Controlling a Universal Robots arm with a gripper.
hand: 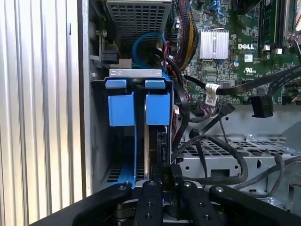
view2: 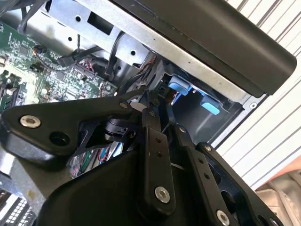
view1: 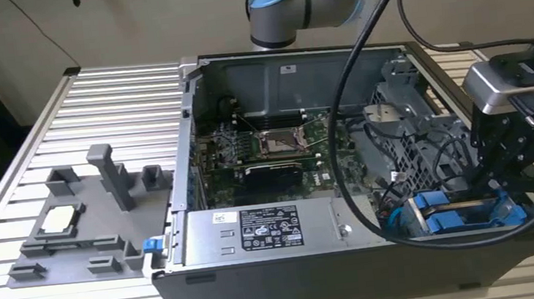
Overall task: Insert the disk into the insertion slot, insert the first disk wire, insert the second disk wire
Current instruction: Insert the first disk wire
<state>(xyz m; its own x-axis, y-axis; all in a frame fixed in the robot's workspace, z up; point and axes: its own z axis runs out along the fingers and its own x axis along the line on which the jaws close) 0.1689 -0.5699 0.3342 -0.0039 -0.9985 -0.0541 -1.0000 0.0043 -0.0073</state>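
Disk (hand: 156,146) and slot (view2: 195,125) both sit inside the largest thing here, an open computer case (view1: 309,285) lying on a slatted metal table (view1: 115,98). Along the case's near wall in the exterior view runs a grey power box (view1: 255,231). To the exterior view's right of it stands the drive cage (hand: 136,73), and deeper in the case lies the green circuit board (hand: 225,61). In the first wrist view the disk shows edge-on and dark, clipped in its blue carrier and set in the slot, with the carrier's blue tab up by the cage's silver bar. A second blue carrier (hand: 121,110) sits just beside it in the neighbouring bay. The gripper (hand: 164,176) is at the disk's near end, its fingers drawn narrow and, as far as I can judge, pinched on a disk wire's plug there. So the first step, seating the disk, seems to be done, and fitting a disk wire the one in hand. Finishing it would call for a straight push of the plug into the disk's socket with no tilt, since the fit looks tight and the neighbour is close. Black cables loop over the cage nearby, and one black plug (hand: 260,106) hangs free, well apart from the disk, so I judge neither wire fitted yet.
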